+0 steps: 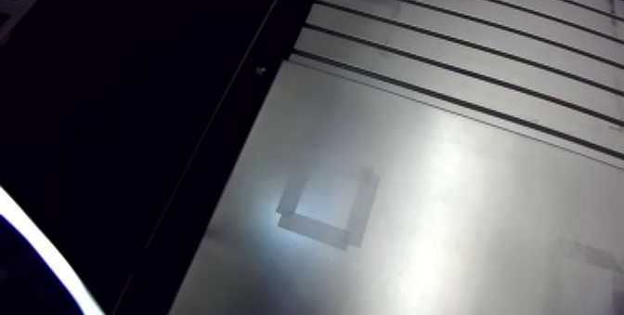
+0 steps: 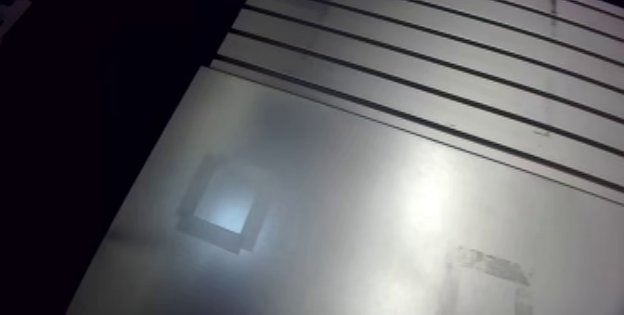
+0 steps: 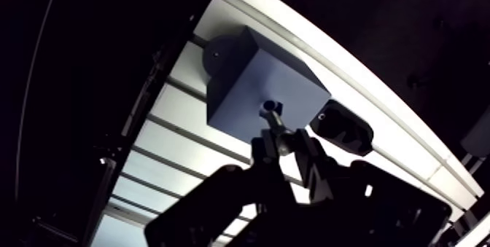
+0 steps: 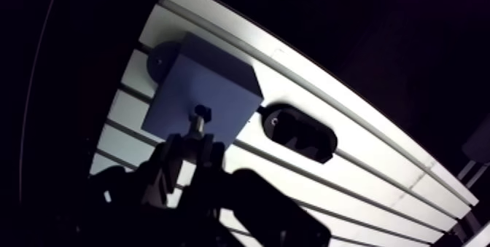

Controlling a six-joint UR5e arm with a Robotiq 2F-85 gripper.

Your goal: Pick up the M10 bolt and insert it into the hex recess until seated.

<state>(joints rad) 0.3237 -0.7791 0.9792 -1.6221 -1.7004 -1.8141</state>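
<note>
In the wrist view a blue-grey block (image 3: 248, 75) stands on the slotted table (image 3: 168, 111), with a small dark hex recess (image 3: 270, 106) in the face turned toward me. My gripper (image 3: 283, 142) is shut on the M10 bolt (image 3: 275, 123), a short metal shank sticking out ahead of the fingertips. The shank's tip meets the mouth of the recess; how deep it sits I cannot tell. The arm view shows neither the gripper nor the block.
A black oval plate (image 3: 341, 126) lies on the table right beside the block. In the arm view a smooth metal sheet (image 1: 446, 179) carries a square tape outline (image 1: 325, 209) and a second tape mark (image 2: 490, 268). The table's dark edge runs close by.
</note>
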